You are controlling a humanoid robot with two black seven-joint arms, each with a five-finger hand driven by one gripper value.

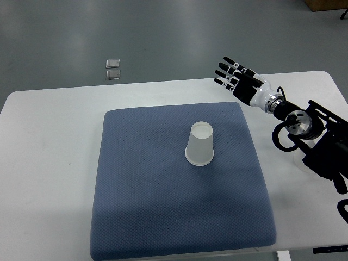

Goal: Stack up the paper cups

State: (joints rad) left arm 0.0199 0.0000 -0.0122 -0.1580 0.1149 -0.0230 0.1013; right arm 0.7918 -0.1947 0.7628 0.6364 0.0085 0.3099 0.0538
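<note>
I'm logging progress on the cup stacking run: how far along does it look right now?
One paper cup stands upside down on the blue mat; whether it is a single cup or a finished stack cannot be told. Nothing is in hand: the right hand hovers over the table's far edge, fingers spread and empty. No other cups are in view to add.

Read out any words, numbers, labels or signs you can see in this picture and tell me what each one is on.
None can be read.
The paper cup is plain white with no print.
The blue mat and the white table carry no writing.
The right hand has small light marks on its fingers, too small to read.
The two small squares on the floor show no legible text.
</note>
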